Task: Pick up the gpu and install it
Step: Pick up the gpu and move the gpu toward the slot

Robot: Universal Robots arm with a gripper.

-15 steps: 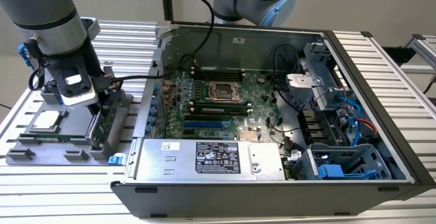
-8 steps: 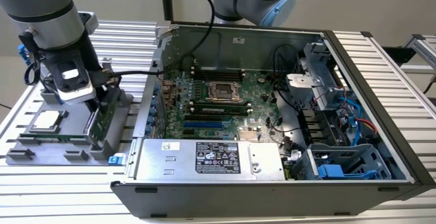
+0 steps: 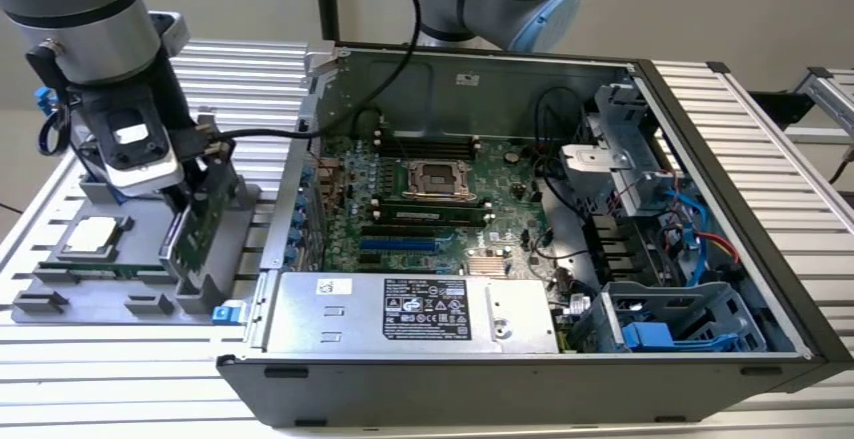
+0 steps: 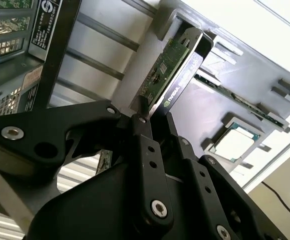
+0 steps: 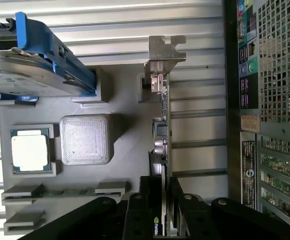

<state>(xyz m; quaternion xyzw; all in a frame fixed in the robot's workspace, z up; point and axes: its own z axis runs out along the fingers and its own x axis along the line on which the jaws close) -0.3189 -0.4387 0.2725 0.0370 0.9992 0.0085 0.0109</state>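
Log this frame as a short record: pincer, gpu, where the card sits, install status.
pincer: closed on the gpu's upper edge
gpu: upright on edge in the grey holder, to the exterior view's left of the open computer case
install: not yet done; the card is outside the case
also in holder: processor chip

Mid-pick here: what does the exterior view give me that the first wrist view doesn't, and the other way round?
Exterior view adds the processor socket inside the computer and the power supply. First wrist view adds the hard drive with blue rails and the silver end bracket. Both show the gripper shut on the gpu, which stands in the gray holder, with the processor nearby.
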